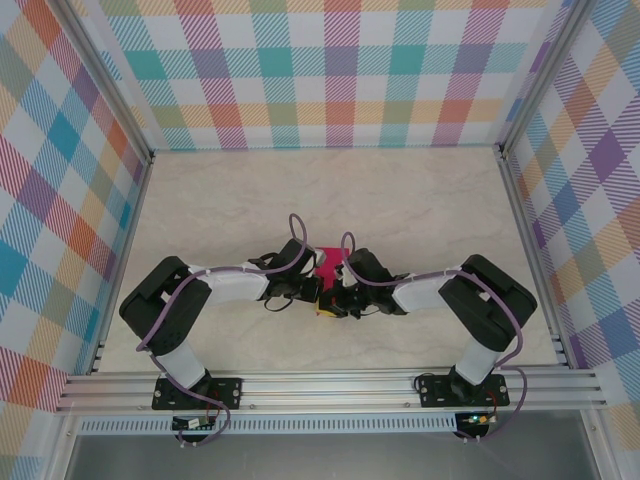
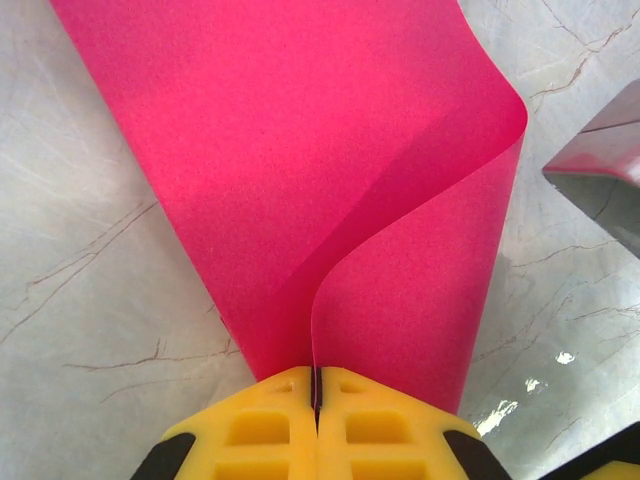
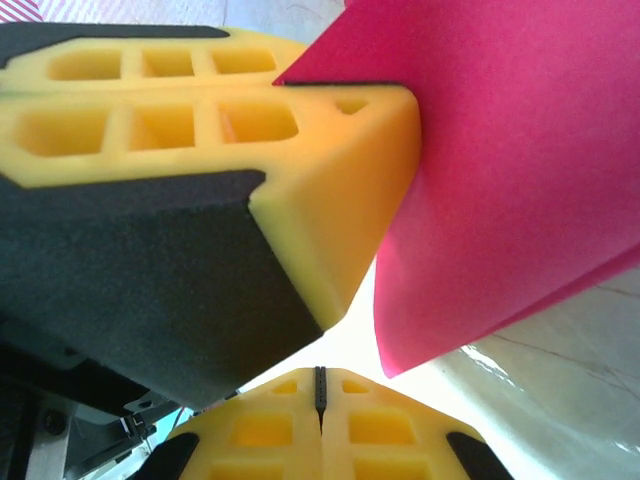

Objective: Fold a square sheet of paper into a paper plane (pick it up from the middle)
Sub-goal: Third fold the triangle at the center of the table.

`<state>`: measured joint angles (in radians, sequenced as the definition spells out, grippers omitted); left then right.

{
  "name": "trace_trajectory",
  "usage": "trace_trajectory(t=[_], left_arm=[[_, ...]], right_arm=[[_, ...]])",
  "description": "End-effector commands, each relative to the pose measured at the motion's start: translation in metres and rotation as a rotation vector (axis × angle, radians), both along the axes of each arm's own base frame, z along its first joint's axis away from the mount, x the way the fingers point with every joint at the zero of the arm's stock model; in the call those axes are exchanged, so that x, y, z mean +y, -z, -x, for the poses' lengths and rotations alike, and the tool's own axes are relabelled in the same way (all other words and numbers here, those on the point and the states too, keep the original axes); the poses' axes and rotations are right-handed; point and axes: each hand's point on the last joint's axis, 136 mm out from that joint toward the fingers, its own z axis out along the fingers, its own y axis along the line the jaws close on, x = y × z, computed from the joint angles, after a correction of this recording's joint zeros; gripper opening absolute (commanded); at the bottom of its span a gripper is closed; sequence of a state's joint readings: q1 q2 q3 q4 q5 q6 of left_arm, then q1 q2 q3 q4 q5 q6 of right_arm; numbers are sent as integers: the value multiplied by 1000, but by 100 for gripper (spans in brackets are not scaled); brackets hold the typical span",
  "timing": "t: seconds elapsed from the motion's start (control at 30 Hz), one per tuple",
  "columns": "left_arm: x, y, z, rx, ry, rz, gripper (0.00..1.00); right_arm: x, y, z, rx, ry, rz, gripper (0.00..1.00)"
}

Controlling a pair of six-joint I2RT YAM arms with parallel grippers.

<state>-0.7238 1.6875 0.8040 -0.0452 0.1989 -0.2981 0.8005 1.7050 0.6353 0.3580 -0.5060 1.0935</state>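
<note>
While left fingers [image 2: 262, 432] pinch the square sheet of paper [image 2: 300, 150] to curl a fold, right fingers [image 3: 262, 432] sit closed, empty.

Item: square sheet of paper [image 2: 300, 170], lying near the middle of the table [image 1: 420, 200], one flap curled over the rest.
- Left gripper [image 2: 316, 385]: at the sheet's near-left side, fingertips pinched on its edge.
- Right gripper [image 3: 320, 385]: at the sheet's near-right side, fingertips pressed together just beside a sheet corner, close against the left gripper.
- Left arm base [image 1: 197, 392] and right arm base [image 1: 460, 390]: nearer than the sheet, well apart, one either side.
</note>
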Motion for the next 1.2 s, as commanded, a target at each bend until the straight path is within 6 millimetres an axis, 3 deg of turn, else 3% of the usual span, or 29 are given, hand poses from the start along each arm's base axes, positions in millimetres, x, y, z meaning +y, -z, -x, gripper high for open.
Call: trace_trajectory(t=[0.0,0.27,0.53,0.87,1.17], left_arm=[[25,37,19,98,-8,-122,0],[24,38,19,100,-8,-123,0],[25,40,19,107,-5,-128,0],[26,42,21,112,-6,-129,0],[26,47,23,127,3,-138,0]], right_arm=[[4,10,1,18,-1,2,3],[-9,32,3,39,15,94,2],[-16,-9,-17,-56,39,39,3],[-19,-12,-45,-56,53,9,3],[-36,28,-42,-5,68,115,3]])
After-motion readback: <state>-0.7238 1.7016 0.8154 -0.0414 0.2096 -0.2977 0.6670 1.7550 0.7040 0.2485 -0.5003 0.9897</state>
